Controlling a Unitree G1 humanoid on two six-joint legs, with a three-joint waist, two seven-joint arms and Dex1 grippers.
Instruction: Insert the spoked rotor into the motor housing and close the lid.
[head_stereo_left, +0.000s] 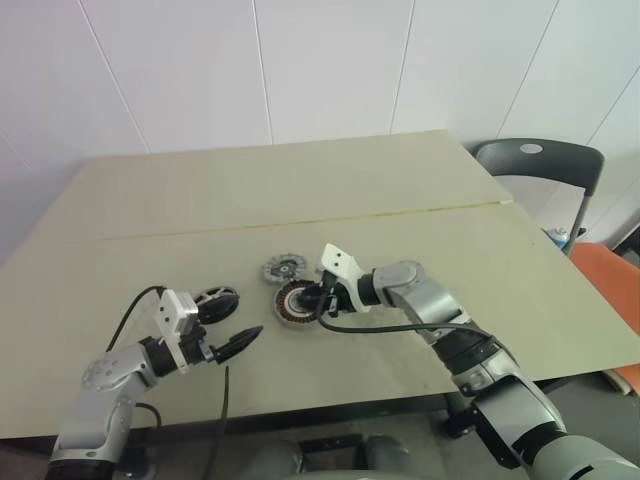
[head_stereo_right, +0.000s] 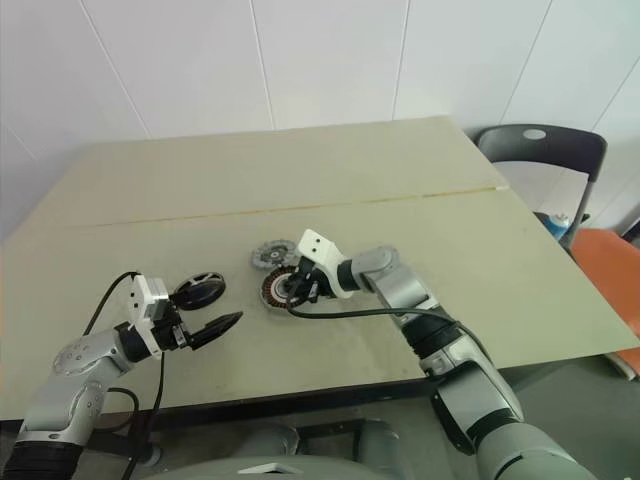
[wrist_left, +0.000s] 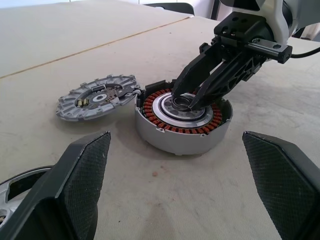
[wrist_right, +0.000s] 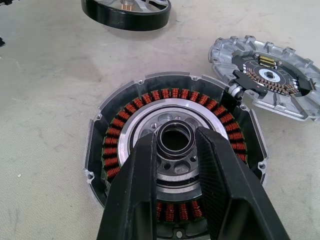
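Three motor parts lie before you on the pale desk (head_stereo_left: 420, 200), which spans both eye views under the white wall, with a dark chair (head_stereo_left: 545, 165) standing off its far right corner. Your right arm reaches in from the right and bends across toward the middle of the desk. Your left arm sits low at the near left edge.

Next in size is the motor housing (wrist_right: 175, 155), resting flat near the desk's middle, its ring of copper-red windings facing up around a pale centre with a short dark collar. Just beside it, on the far-left side and touching or nearly touching its rim, lies the lid (wrist_left: 97, 96), grey and notched, with its circuit face upward. The spoked rotor (head_stereo_left: 216, 297) lies flat on the desk well to the left of the housing, just beyond your left gripper.

Your right gripper (wrist_right: 175, 137) comes down onto the housing's centre, its jaws narrowed to either side of the collar; you can't quite tell whether the pads press it. Your left gripper (head_stereo_left: 228, 330) hovers just above the desk with its jaws spread wide and nothing between them, pointing toward the housing.
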